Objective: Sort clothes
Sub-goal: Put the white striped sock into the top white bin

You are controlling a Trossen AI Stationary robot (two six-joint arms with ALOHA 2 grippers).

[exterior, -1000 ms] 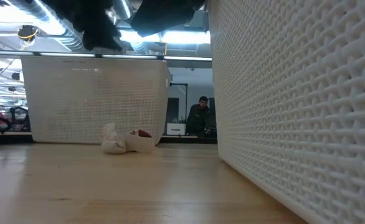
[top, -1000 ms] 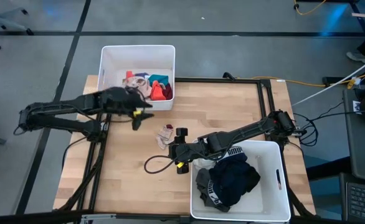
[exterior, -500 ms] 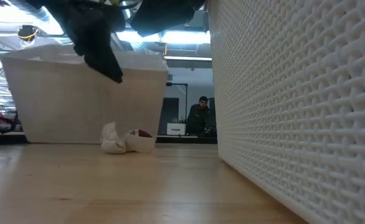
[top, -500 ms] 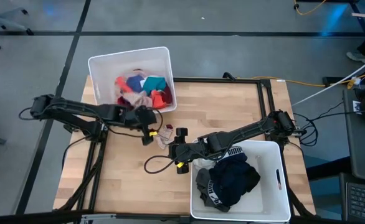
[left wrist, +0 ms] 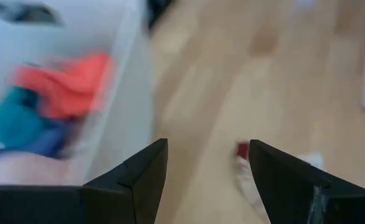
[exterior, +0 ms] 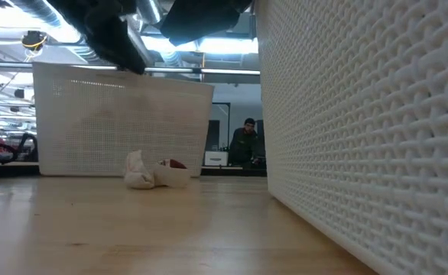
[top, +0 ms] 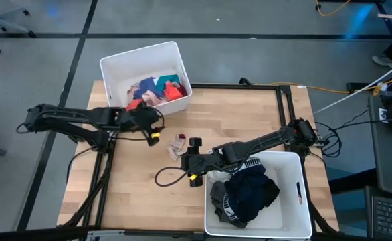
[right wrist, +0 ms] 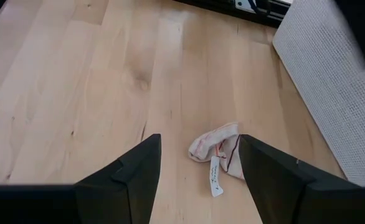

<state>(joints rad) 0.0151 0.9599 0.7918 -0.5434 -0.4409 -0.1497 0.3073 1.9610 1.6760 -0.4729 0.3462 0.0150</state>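
Hovering well above the table, the left hand stands open with nothing between its fingers, close beside the near wall of the far white bin. That bin sits askew at the table's far left corner, partly hanging over the edge, and holds a heap of bright clothes in red, teal, blue and pink. In the left wrist view the same heap shows as a blur of red, teal and blue clothes behind the bin's white wall, with bare wood in front of the fingers.

The right hand hangs near the table's middle, its fingers also spread and holding nothing. Just in front of it a small white sock with red trim lies crumpled on the wood, a paper tag attached to it; it is apart from both hands and lies between them. In the low view the white sock rests on the table in front of the far bin's perforated wall.

Behind the right hand, at the table's near right corner, a second white bin holds dark clothes, black and grey, one with a lettered band too small to read. Its mesh wall fills the right of the low view. A person sits far off in the room.
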